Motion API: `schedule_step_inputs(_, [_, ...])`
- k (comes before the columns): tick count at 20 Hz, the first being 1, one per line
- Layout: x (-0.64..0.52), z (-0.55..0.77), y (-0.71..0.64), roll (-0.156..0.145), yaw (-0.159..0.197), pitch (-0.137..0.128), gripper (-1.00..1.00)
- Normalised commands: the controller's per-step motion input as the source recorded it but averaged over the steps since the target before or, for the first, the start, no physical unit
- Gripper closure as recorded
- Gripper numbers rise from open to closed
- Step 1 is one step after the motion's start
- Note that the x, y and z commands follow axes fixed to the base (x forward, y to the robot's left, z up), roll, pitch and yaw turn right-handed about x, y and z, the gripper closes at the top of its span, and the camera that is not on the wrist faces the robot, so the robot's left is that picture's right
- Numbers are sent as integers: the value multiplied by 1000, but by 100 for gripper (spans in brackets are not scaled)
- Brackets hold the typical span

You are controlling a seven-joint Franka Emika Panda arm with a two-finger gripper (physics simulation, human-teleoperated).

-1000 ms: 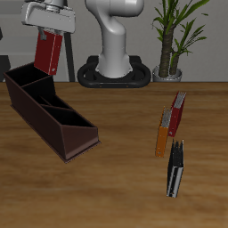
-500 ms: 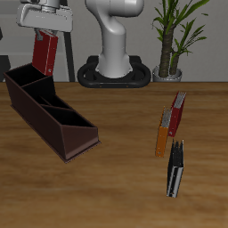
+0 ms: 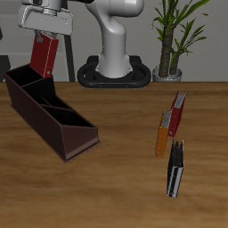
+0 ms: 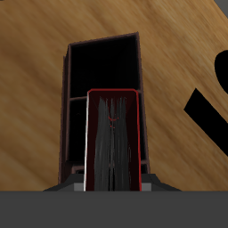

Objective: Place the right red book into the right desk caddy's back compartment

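Observation:
The right red book [image 3: 43, 55] hangs upright in the air, gripped at its top by my gripper [image 3: 48, 32], which is shut on it. It hangs just above the back end of the right desk caddy [image 3: 52, 114], a long dark maroon box with dividers. In the wrist view the red book [image 4: 111, 142] shows edge-on with its dark pages, and the caddy's back compartment [image 4: 104, 67] lies open beyond it. The book's lower edge is still above the caddy's rim.
A darker red book [image 3: 177, 113], an orange book [image 3: 162, 133] and a black book [image 3: 175, 167] stand together on the table away from the caddy. The robot's base [image 3: 113, 73] and a potted plant [image 3: 174, 40] are at the back.
My gripper and the red book have shifted slightly away from the robot's base and a little downward, staying over the caddy's back end.

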Motion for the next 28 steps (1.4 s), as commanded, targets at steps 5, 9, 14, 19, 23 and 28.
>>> schedule_step_inputs(5, [57,51,11,-20,81,-8,100])
schedule_step_inputs(9, [103,48,-36,-13,19,3,100])
schedule_step_inputs(14, [104,-1,-38,-13,27,9,100])
schedule_step_inputs(19, [14,56,-54,-9,21,-30,100])
schedule_step_inputs(23, [67,38,-63,-9,10,-21,100])
schedule_step_inputs(28, [87,64,-104,-23,-13,-18,100])
